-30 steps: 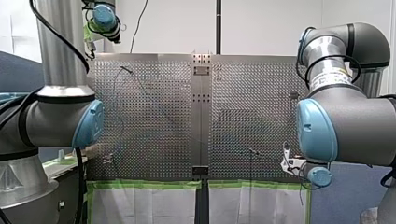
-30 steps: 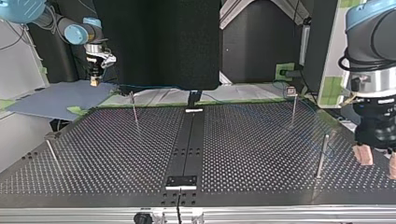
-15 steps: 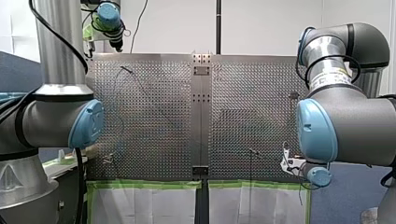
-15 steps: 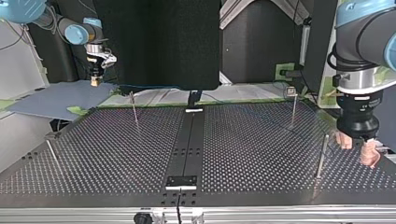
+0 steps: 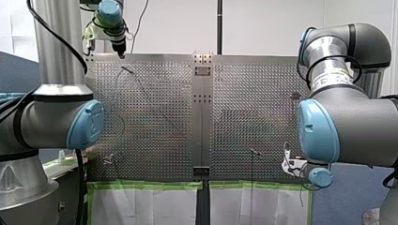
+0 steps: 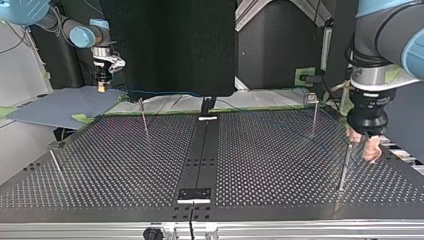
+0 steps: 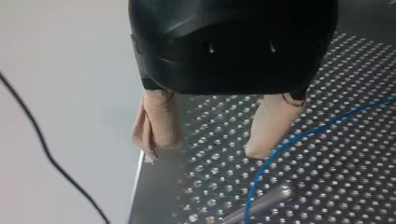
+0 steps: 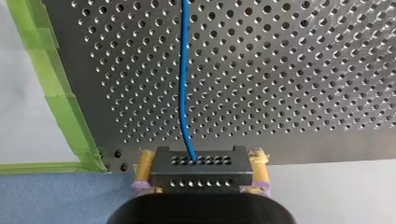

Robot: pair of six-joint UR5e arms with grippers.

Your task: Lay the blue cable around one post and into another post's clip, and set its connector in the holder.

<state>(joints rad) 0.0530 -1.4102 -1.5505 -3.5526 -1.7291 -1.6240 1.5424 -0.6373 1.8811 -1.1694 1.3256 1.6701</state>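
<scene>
Perforated steel worktop (image 6: 125, 160) carries the thin blue cable (image 8: 183, 84), seemingly unrouted. My right gripper's (image 8: 202, 178) fingers clamp its black block connector (image 8: 202, 167) at the taped edge; my left gripper's (image 7: 212, 140) fingers gape empty by a metal corner post (image 7: 261, 205).

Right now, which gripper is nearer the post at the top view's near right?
Left. My left gripper hovers open right beside that post; my right gripper is beyond the far opposite corner of the table, shut on the connector.
</scene>
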